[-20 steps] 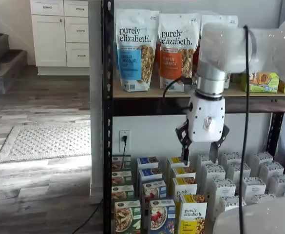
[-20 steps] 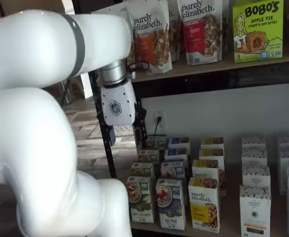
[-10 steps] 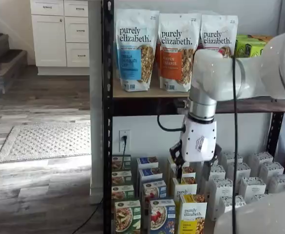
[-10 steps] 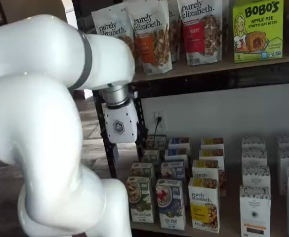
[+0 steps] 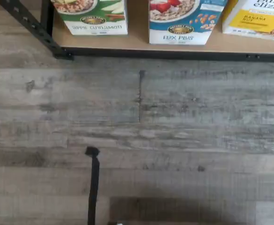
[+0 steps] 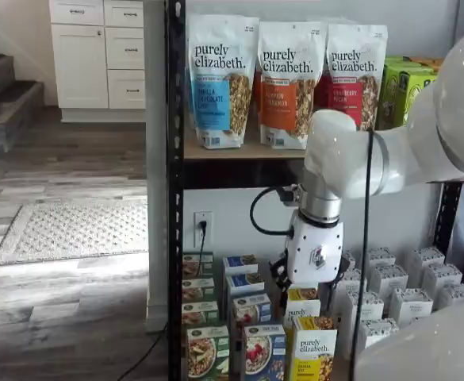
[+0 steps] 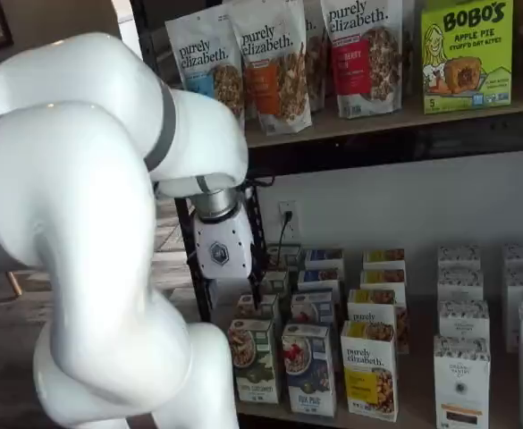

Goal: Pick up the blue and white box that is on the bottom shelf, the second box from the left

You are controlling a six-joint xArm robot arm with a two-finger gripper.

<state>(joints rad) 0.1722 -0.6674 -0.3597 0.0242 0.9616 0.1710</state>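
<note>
None of the pick is done yet, by my reading: the small blue and white cardboard carton [image 5: 185, 21] stands untouched on the light wooden board of the bottom shelf [image 5: 137, 44] in the wrist view, where no fingers show. Its front shows a bowl with red berries above a blue band, flanked by a green-and-white carton [image 5: 91, 16] and a yellow-and-white carton [image 5: 258, 18].

In a shelf view the white-bodied gripper [image 6: 283, 279] hangs above and in front of the front carton [image 6: 262, 352]; its black fingers are mostly hidden, so I cannot tell their spread.

In a shelf view the gripper [image 7: 216, 288] sits left of and above the carton [image 7: 309, 369]. Descent, closing and lifting remain.
</note>
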